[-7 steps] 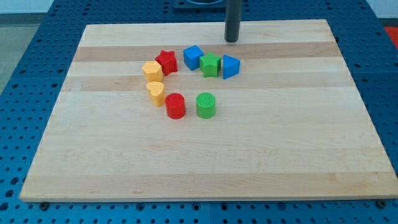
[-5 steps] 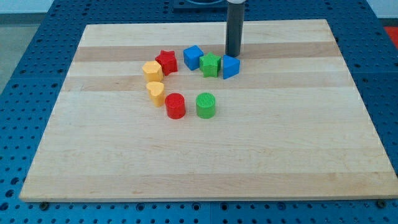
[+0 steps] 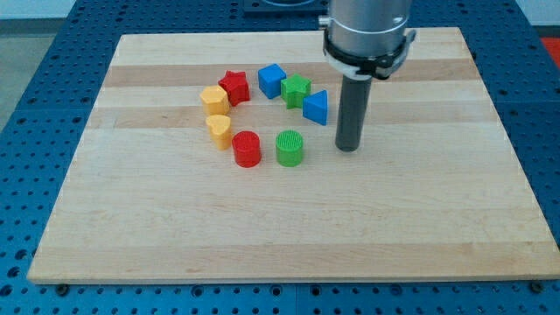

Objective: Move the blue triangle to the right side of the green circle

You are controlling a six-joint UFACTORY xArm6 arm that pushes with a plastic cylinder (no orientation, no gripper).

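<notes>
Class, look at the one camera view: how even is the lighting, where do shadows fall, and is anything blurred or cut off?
Camera view: lighting is soft and even, with no glare on the wooden board. Only faint, short shadows hug the blocks, such as the green circle. The blocks look sharp. My tip stands right of the green circle and below-right of the blue triangle. The arm's upper part is cut off by the view's top.

Right of green circle (image 3: 290,148): bare board, only my tip (image 3: 347,148) standing there, near the circle.
Blue triangle (image 3: 317,108): just left and far of the tip; green star (image 3: 297,91) touching its far-left side.
Left of circle: red cylinder (image 3: 247,149) close beside.
Near half of wooden board (image 3: 280,236): open.
</notes>
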